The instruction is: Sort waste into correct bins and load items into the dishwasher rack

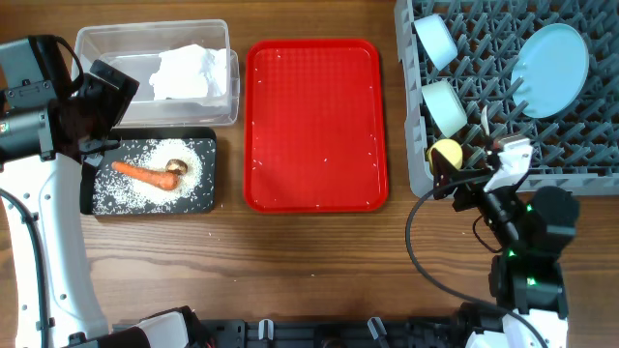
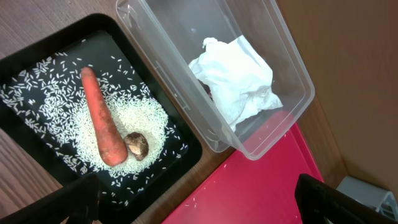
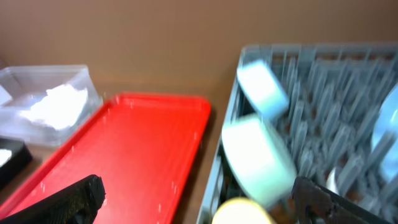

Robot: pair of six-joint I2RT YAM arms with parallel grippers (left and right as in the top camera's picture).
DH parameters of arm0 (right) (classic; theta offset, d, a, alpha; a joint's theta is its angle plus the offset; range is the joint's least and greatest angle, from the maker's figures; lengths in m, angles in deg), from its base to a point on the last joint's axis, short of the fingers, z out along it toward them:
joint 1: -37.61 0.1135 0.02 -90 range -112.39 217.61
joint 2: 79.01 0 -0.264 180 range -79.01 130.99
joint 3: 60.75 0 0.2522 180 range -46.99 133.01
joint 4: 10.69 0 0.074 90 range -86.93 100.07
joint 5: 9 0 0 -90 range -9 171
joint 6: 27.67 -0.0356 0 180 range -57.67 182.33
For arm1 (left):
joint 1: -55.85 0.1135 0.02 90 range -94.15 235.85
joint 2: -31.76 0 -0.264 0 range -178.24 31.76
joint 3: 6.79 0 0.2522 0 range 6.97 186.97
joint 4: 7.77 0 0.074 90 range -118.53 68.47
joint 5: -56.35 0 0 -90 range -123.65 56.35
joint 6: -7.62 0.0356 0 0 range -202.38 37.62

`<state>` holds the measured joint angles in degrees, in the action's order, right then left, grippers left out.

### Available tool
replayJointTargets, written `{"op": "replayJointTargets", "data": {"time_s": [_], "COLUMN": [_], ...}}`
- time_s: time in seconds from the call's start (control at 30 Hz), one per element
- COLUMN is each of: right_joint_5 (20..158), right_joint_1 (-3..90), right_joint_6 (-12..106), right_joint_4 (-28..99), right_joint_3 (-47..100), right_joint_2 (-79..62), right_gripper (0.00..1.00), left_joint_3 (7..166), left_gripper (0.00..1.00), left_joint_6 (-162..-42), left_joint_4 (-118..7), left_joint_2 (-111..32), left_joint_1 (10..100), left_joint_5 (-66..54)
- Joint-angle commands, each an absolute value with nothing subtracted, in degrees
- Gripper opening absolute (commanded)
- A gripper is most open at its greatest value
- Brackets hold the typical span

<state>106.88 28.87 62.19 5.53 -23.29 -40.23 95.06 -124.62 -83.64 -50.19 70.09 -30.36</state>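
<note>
The dishwasher rack (image 1: 542, 155) held the plate (image 1: 549, 56), light-blue bowl (image 1: 435, 39), pale-green bowl (image 1: 445, 106) and yellow cup (image 1: 445, 153); the spoon stood there too. The clear tub (image 1: 97, 39) held the napkin (image 1: 191, 72), and the black tray (image 1: 205, 193) the carrot (image 1: 143, 175), rice (image 1: 145, 155) and lump (image 1: 177, 166). The left hand (image 2: 199, 208) and right hand (image 1: 462, 182) gaped empty. Little seemed left.

Overhead looks straight down on the whole tabletop (image 1: 319, 271). Left wrist sits close above the clear tub (image 2: 174, 37) at ten o'clock; right wrist, at three o'clock, faces eleven. All share the red tray (image 1: 314, 126).
</note>
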Motion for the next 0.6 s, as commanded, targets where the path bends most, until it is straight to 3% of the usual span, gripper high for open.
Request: {"op": "replayJointTargets", "data": {"time_s": [0.0,0.13,0.27,0.4,0.57], "right_joint_5": [106.7,99.8,96.8,89.2,83.3], "right_joint_1": [28.9,29.4,29.5,32.7,41.2], "right_joint_6": [62.2,62.3,54.6,55.0,66.2], "right_joint_4": [7.0,10.4,8.6,-7.1,-6.6], "right_joint_3": [-23.1,-23.1,-27.9,-38.5,-44.6], "right_joint_2": [-36.2,-28.7,-40.0,-52.3,-66.2], "right_gripper": [1.00,1.00,1.00,1.00,1.00], "left_joint_3": [95.3,95.3,95.3,95.3,95.3], "left_gripper": [1.00,1.00,1.00,1.00,1.00], "left_joint_6": [-123.7,-123.7,-123.7,-123.7,-123.7], "left_joint_4": [-83.7,-83.7,-83.7,-83.7,-83.7], "left_joint_2": [-50.6,-50.6,-50.6,-50.6,-50.6], "left_joint_1": [69.8,69.8,69.8,69.8,69.8], "left_joint_5": [-31.1,-31.1,-31.1,-31.1,-31.1]}}
